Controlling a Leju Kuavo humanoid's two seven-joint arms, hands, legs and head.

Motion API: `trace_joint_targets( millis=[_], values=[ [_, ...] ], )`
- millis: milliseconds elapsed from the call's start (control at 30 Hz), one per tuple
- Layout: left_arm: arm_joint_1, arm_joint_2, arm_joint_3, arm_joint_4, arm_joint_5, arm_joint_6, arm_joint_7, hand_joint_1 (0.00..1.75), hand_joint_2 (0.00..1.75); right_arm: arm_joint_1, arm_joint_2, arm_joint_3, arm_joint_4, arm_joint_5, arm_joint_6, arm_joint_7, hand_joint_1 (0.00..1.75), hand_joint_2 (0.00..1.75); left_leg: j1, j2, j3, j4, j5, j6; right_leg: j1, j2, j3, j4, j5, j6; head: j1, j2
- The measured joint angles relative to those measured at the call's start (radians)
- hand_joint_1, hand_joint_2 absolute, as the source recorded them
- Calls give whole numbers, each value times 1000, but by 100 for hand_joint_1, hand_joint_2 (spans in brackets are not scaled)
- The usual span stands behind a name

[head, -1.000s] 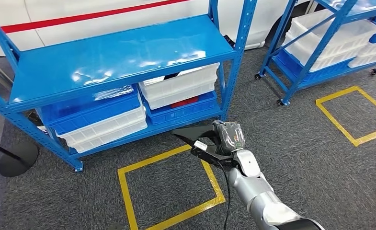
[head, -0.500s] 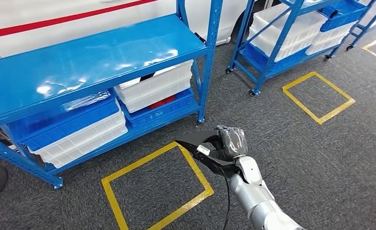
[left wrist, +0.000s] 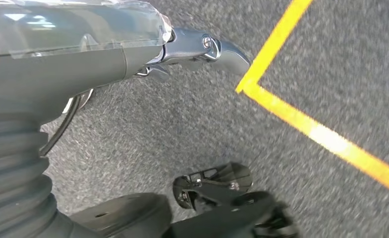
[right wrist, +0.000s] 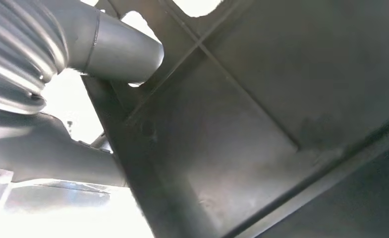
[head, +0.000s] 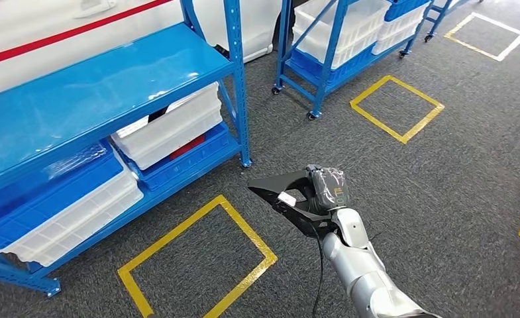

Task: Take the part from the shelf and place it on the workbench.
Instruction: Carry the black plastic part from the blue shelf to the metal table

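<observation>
Fig.: right hand [head: 324, 191] clasps flat black angular plastic part [head: 285, 192], held level w/ fingers wrapped tight, prob. for carrying; left hand [left wrist: 202, 47] state unclear.

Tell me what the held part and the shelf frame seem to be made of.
Part in the right hand: probably moulded black plastic, matte, with thin stiffening ribs visible up close. Shelf frame: probably painted steel, glossy blue, its deck reflecting light.

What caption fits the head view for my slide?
Right hand holds the black part above grey carpet, beside the blue shelf and yellow floor square.
</observation>
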Motion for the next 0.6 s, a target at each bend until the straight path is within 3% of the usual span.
trace_joint_targets(
  millis=[33,67,133,200,267,300,367,400,433,500,533,600],
  values=[
    [-1,0,0,0,-2,-8,2,0,175,-3,-5,1,0,-2,0,3,175,175,1,-2,10,-22,23,0,-1,14,-1,3,1,2,0,0],
    [-2,0,0,0,-4,-15,4,0,175,-10,-10,4,1,-9,0,5,175,175,2,-9,37,-80,59,1,-1,27,-3,6,1,4,0,0],
    [-3,0,0,0,-9,-28,6,0,175,-36,-24,17,5,-34,2,11,175,175,8,-52,97,-213,116,5,-3,53,-10,15,2,12,0,0],
    [-4,0,0,0,-10,-39,7,0,175,-68,-42,38,9,-62,4,18,175,175,10,-80,118,-268,128,12,-4,77,-23,19,8,27,0,0],
    [-6,0,0,0,-10,-46,7,0,175,-95,-67,58,12,-81,10,24,175,175,6,-65,117,-272,135,24,-6,99,-30,13,19,44,0,0],
    [-7,-1,0,0,-9,-48,7,0,175,-107,-80,68,12,-86,14,26,175,175,6,-53,118,-278,140,32,-6,90,-34,15,17,50,0,0],
    [-9,-2,1,0,-7,-49,5,0,175,-138,-99,87,15,-90,30,31,175,175,8,-28,119,-289,150,47,-4,38,-63,72,-19,56,1,0],
    [-8,-2,2,0,-6,-49,5,0,175,-158,-105,98,17,-92,41,34,175,175,6,-13,119,-292,152,52,-3,2,-92,132,-53,57,2,0],
    [-7,-2,3,0,-6,-49,5,0,175,-177,-111,111,19,-94,52,37,175,175,3,1,117,-292,153,54,-4,-17,-126,203,-85,59,2,0],
    [-4,-2,5,0,-6,-48,6,0,175,-208,-123,134,25,-105,69,42,175,175,0,26,115,-291,152,55,-5,-32,-165,295,-110,61,2,0],
    [-4,-2,6,0,-6,-48,6,0,175,-219,-131,145,29,-117,73,43,175,175,0,38,116,-291,151,55,-6,-36,-156,285,-96,61,2,0],
    [-4,-2,7,0,-8,-49,6,0,175,-240,-149,166,33,-146,73,42,175,175,-1,56,118,-290,148,52,-3,-61,-87,164,-39,56,2,0]
  ],
)
